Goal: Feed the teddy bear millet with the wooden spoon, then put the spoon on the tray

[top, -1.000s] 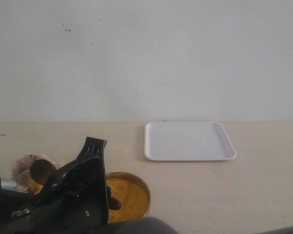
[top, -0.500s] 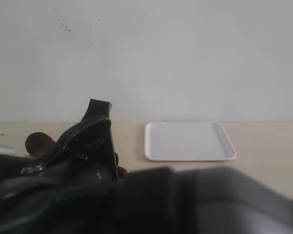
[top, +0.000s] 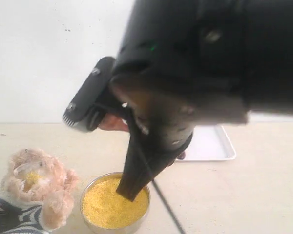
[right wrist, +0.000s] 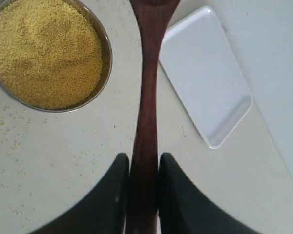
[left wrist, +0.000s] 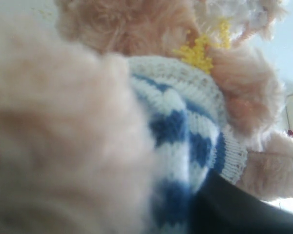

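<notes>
Teddy bear (top: 36,187) and millet (top: 103,210) at the near left, spoon gripped beyond them.

The teddy bear sits at the near left edge with yellow grains stuck to its face. Just right of it, the metal bowl (top: 86,196) is full of millet, with loose grains scattered on the table (top: 244,195). Plush fills the left wrist view, so I cannot tell how the left gripper stands. The right gripper (right wrist: 144,158) clamps the thin handle of the wooden spoon (right wrist: 147,73) between both fingers, clear of bowl and tray. The white tray (top: 212,144) lies just right of centre, partly hidden by the right arm (top: 205,58).
</notes>
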Robot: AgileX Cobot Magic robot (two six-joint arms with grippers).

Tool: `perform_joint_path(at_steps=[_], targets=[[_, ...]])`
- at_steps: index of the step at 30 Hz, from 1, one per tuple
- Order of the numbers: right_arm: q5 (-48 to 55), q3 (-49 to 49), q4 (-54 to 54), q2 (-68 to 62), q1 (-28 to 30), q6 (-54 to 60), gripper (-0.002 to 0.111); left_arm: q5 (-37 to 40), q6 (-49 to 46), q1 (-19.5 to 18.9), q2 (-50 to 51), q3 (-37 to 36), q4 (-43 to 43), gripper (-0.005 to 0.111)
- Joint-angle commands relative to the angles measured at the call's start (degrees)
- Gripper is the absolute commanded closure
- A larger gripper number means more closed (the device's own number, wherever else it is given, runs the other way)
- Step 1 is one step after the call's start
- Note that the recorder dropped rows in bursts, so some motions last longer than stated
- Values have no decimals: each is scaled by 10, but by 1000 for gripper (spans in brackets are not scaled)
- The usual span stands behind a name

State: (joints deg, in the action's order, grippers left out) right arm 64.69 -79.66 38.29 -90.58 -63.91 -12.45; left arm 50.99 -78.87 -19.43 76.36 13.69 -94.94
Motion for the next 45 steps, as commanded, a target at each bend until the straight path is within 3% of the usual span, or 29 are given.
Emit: perform_joint_path(at_steps=[1,10,19,28,37,45], targets=[[-25,2,-70,57,62,40,108,11,-6,1,0,-3,-12,103],[-16,2,-77,148,149,70,108,11,-6,1,0,-3,-12,103],[-13,2,-118,196,281,86,108,29,-7,1,0,-3,-12,103],[10,18,-243,205,395,155,108,29,-7,1,0,-3,-12,103],[25,124,-283,207,435,200,108,29,-7,1,0,-3,-16,103],[-56,177,-274,207,435,201,108,32,-7,1,0,-3,-43,103]])
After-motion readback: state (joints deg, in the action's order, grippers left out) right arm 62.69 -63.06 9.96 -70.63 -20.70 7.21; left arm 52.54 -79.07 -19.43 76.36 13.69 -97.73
